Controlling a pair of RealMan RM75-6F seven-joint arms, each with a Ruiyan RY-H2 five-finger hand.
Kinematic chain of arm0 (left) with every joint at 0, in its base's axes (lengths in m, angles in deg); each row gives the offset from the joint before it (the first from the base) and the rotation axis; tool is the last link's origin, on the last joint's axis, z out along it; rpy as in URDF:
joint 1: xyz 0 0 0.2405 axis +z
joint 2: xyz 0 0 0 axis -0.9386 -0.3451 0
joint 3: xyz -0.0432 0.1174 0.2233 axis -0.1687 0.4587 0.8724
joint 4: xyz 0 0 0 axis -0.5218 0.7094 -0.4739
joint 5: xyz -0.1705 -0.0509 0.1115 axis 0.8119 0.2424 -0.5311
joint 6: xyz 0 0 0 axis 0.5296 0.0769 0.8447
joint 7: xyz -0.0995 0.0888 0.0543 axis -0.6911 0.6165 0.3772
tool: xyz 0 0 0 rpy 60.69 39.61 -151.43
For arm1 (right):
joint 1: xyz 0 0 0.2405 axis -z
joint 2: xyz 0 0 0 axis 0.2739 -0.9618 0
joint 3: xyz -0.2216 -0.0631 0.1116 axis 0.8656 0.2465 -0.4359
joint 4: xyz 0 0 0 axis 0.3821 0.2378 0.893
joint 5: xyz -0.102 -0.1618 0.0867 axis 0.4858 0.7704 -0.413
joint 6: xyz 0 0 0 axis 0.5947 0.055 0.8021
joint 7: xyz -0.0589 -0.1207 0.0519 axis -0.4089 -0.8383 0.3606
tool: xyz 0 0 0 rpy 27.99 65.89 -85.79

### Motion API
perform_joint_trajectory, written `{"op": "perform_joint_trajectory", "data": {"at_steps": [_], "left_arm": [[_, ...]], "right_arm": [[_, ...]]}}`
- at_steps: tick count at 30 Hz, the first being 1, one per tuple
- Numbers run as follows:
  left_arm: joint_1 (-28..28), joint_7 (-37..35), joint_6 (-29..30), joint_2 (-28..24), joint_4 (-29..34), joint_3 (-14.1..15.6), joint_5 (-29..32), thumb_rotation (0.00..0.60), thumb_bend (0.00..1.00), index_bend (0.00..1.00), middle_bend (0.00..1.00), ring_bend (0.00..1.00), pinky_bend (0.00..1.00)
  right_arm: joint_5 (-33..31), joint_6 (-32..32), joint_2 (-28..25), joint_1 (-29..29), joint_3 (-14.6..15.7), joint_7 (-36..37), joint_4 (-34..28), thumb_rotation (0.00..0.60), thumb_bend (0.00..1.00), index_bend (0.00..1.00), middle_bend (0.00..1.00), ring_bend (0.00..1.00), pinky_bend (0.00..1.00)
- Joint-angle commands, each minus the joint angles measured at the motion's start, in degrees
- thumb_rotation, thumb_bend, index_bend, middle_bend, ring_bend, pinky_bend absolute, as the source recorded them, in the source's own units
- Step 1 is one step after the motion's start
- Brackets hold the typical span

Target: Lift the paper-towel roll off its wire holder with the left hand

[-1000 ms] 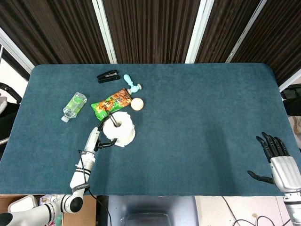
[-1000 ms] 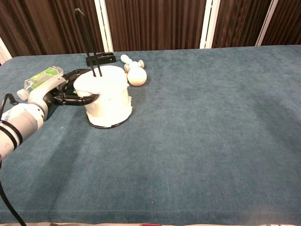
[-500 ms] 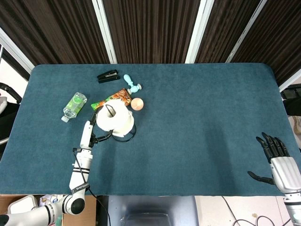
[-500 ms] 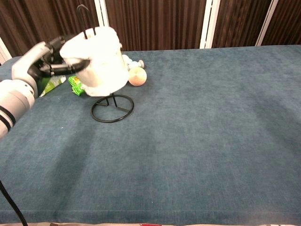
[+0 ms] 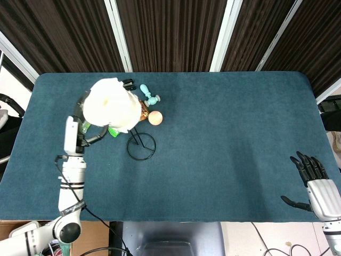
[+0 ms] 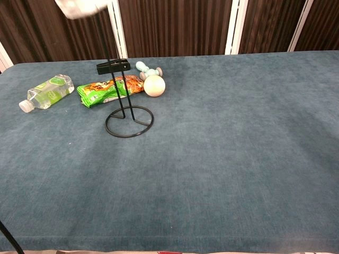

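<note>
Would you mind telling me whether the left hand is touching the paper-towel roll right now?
Touching. The head view shows the left hand with its fingers wrapped around the paper-towel roll, holding it up.

At the lower left of the head view, the left arm (image 5: 70, 176) is being shown as white segments with black bands and a thin black cable. At the lower right, the right hand (image 5: 317, 184) is being shown with a silver-grey ridged back and black fingers (image 5: 309, 162).
</note>
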Motion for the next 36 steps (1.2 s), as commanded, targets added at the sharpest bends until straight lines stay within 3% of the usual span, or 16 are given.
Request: {"op": "perform_joint_trajectory", "data": {"at_steps": [1,7,11,15,18,25,31,33,34,36], "left_arm": [[1.7,1.7,1.2,-5.0,5.5,-2.8,2.1,0.600,0.73,0.86,0.85,0.94,1.00],[3.6,2.0,1.4,-8.8,7.3,-2.8,2.9,0.600,0.74,0.86,0.85,0.94,1.00],[7.0,1.4,1.1,-10.4,0.7,2.3,2.7,0.600,0.74,0.86,0.85,0.94,1.00],[7.9,-1.3,0.2,-6.0,-10.0,9.6,-0.3,0.600,0.73,0.86,0.85,0.94,1.00],[7.9,-4.2,0.7,-1.2,-18.6,13.1,-2.7,0.600,0.72,0.86,0.85,0.93,1.00],[7.1,-8.7,-1.4,7.3,-33.0,18.1,-5.1,0.600,0.72,0.87,0.86,0.86,0.95],[6.5,-11.3,-2.6,12.5,-40.8,19.8,-6.1,0.600,0.69,0.87,0.87,0.82,0.77],[6.3,-11.4,-1.9,13.8,-42.8,20.4,-7.1,0.600,0.66,0.83,0.82,0.76,0.70],[6.2,-11.7,-1.9,14.1,-43.5,20.8,-7.7,0.600,0.63,0.75,0.74,0.66,0.61],[6.0,-12.7,-2.2,14.2,-44.3,21.5,-8.7,0.600,0.56,0.50,0.52,0.42,0.40]], "right_arm": [[0.1,0.2,0.0,0.1,0.0,0.0,0.0,0.600,0.10,0.00,0.00,0.00,0.00],[0.2,0.5,0.0,0.2,0.1,0.0,0.0,0.600,0.10,0.00,0.00,0.00,0.00],[1.1,0.7,0.0,0.3,0.4,-0.2,-0.2,0.600,0.10,0.00,0.00,0.00,0.00],[0.9,1.0,-0.1,0.4,0.2,0.3,-0.2,0.600,0.10,0.00,0.00,0.00,0.00],[0.8,1.0,-0.2,0.4,0.2,0.8,-0.2,0.600,0.10,0.00,0.00,0.00,0.00],[0.3,0.3,-0.2,0.1,0.0,0.9,0.0,0.600,0.10,0.00,0.00,0.00,0.00],[0.5,1.0,-0.2,0.5,0.1,1.1,0.1,0.600,0.10,0.00,0.00,0.00,0.00],[0.4,1.0,-0.2,0.5,0.1,1.2,0.2,0.600,0.10,0.00,0.00,0.00,0.00],[0.4,1.0,-0.2,0.5,0.1,1.2,0.2,0.600,0.10,0.00,0.00,0.00,0.00],[0.5,1.0,-0.3,0.5,0.1,1.3,0.2,0.600,0.10,0.00,0.00,0.00,0.00]]}}
